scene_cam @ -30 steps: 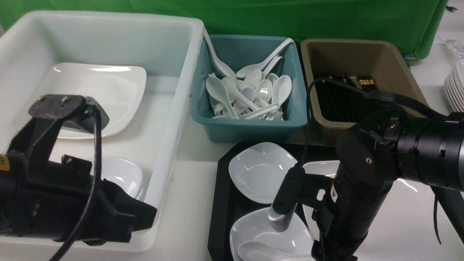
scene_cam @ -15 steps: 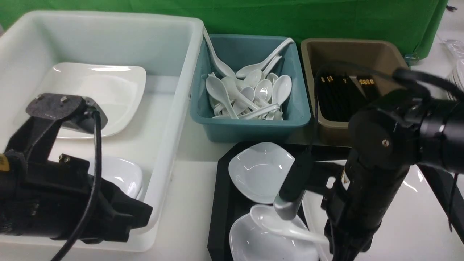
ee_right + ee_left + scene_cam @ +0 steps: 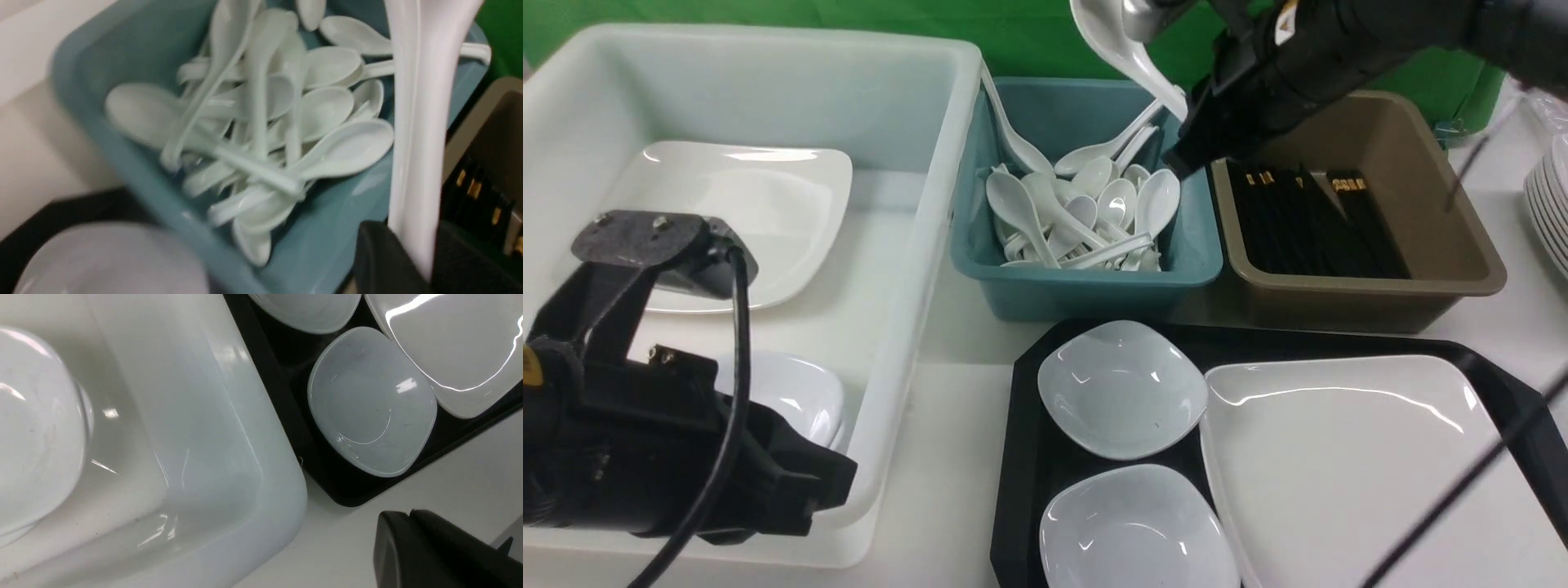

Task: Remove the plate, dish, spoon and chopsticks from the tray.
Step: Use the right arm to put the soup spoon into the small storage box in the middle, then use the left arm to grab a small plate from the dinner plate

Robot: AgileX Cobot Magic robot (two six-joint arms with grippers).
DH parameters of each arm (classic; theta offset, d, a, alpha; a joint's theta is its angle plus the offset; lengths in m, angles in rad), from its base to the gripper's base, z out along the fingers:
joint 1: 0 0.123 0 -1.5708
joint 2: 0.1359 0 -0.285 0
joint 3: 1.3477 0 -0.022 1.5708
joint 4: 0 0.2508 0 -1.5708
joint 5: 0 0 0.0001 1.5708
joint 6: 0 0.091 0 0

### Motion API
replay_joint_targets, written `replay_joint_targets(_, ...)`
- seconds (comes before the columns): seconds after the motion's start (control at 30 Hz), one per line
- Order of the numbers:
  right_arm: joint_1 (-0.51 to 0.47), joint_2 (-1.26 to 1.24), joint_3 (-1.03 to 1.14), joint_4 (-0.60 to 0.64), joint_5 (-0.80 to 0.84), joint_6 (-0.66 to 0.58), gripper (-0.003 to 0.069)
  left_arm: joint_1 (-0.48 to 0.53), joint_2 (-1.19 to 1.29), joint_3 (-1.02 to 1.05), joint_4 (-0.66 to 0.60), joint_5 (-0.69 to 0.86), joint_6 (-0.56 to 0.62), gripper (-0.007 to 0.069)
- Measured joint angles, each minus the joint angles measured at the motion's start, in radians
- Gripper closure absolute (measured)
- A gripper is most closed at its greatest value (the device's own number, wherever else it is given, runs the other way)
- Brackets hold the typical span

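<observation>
White plastic, the big tub (image 3: 907,269) is sitting on the worktop (image 3: 947,392) at the robot's left. It is holding a square plate (image 3: 743,220) and, nearer the camera, a small bowl (image 3: 784,392). The black tray (image 3: 1023,457) is lying just beside the tub. It is carrying the large plate (image 3: 1356,465) on its right part, and a far dish (image 3: 1123,388) and a near dish (image 3: 1131,531) on its left.

Behind the tray, the brown bin (image 3: 1339,306) is holding a bundle of black chopsticks (image 3: 1307,229). The teal bin (image 3: 1086,286) is standing against the brown bin's left side and holding a heap of white spoons (image 3: 1086,216).

The spoon (image 3: 1143,69) is hanging in the air above the teal bin, bowl end up. The right claw (image 3: 416,261) is gripping it by the handle.

The left claw (image 3: 825,486) is hovering at the tub's near corner. It is closed.
</observation>
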Motion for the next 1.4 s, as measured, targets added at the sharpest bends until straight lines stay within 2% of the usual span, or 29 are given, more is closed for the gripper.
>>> replay_joint_targets(0.07,-0.002,0.06,-0.052,0.0,-0.001,0.024,0.0485,0.0,0.0,0.0,0.0,0.0,-0.009,0.0624)
replay_joint_targets(0.1,-0.002,0.096,-0.083,0.0,-0.001,0.049,0.0452,0.0,0.0,0.0,0.0,-0.001,-0.018,0.0624)
replay_joint_targets(0.23,-0.002,0.18,-0.141,0.003,0.05,0.141,0.0226,0.0,0.0,0.0,0.0,-0.003,-0.05,0.0624)
replay_joint_targets(0.3,-0.002,0.184,-0.148,-0.003,0.1,0.154,0.0159,0.0,0.0,0.0,0.0,-0.004,-0.056,0.0624)
replay_joint_targets(0.37,-0.002,0.178,-0.155,-0.016,0.145,0.156,0.0148,0.0,0.0,0.0,0.0,-0.01,-0.056,0.0624)
replay_joint_targets(0.4,-0.002,0.173,-0.16,-0.027,0.175,0.158,0.0155,0.0,0.002,-0.001,0.0,-0.012,-0.056,0.0624)
replay_joint_targets(0.47,-0.002,0.129,-0.175,-0.077,0.297,0.174,0.0258,-0.002,0.021,-0.032,0.001,-0.014,-0.056,0.0624)
replay_joint_targets(0.57,-0.007,0.003,-0.176,-0.135,0.432,0.189,0.0535,-0.051,0.085,-0.11,0.022,-0.017,-0.061,0.0624)
replay_joint_targets(0.67,-0.019,-0.14,-0.175,-0.142,0.475,0.218,0.0617,-0.145,0.173,-0.187,0.078,-0.019,-0.105,0.0624)
replay_joint_targets(0.9,-0.023,-0.473,-0.038,-0.145,0.475,0.258,0.0637,-0.354,0.413,-0.329,0.236,-0.01,-0.228,0.0624)
replay_joint_targets(1.0,-0.023,-0.619,0.089,-0.145,0.475,0.282,0.0637,-0.396,0.525,-0.387,0.253,0.0,-0.239,0.0624)
replay_joint_targets(1.17,-0.023,-0.848,0.354,-0.145,0.474,0.33,0.0637,-0.41,0.69,-0.468,0.272,0.0,-0.204,0.0605)
replay_joint_targets(1.27,-0.023,-0.947,0.501,-0.145,0.473,0.338,0.0637,-0.41,0.766,-0.507,0.28,0.0,-0.168,0.0575)
replay_joint_targets(1.4,-0.023,-1.1,0.681,-0.141,0.467,0.359,0.0637,-0.41,0.874,-0.549,0.302,-0.008,-0.114,0.0447)
